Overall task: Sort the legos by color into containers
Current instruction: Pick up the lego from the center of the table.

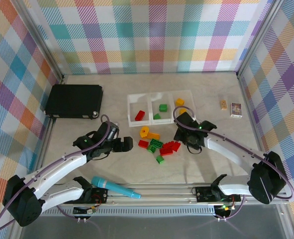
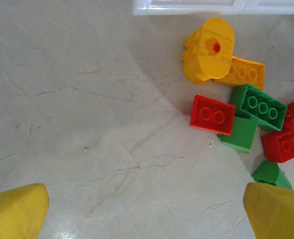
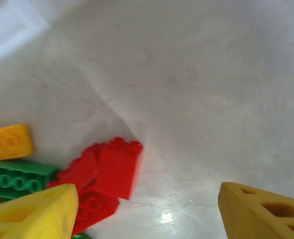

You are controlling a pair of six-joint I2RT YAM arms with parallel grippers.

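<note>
Legos (image 1: pixel 157 142) mostly sat loose in one cluster on the tabletop (image 1: pixel 206 89), just in front of the containers (image 1: pixel 129 107). Containers: three white bins in a row. Left bin held a red brick (image 1: pixel 140 115), middle held two green bricks (image 1: pixel 162 107), right held a yellow piece (image 1: pixel 179 102). There was possibly a second one beside it, too small to confirm.

Left claw (image 1: pixel 127 145) was low over the tabletop just left of the cluster, jaws spread wide, nothing between them. In the left wrist view its yellow fingertips (image 2: pixel 15 211) sat in the bottom corners with bare tabletop between. Ahead lay a rounded yellow block (image 2: pixel 209 50) touching an orange brick (image 2: pixel 242 72), and a loose red brick (image 2: pixel 212 114) against a loose green brick (image 2: pixel 256 105).

Right claw (image 1: pixel 180 137) was at the right edge of the cluster, also spread apart and empty. In the right wrist view a red heap (image 3: pixel 114 169) lay just beside one finger (image 3: pixel 35 211); couldn't tell whether they touched.

Black case (image 1: pixel 73 100) lay well apart on the left, two cards (image 1: pixel 236 109) on the right, and a teal cylinder (image 1: pixel 116 187) near the arm bases.
</note>
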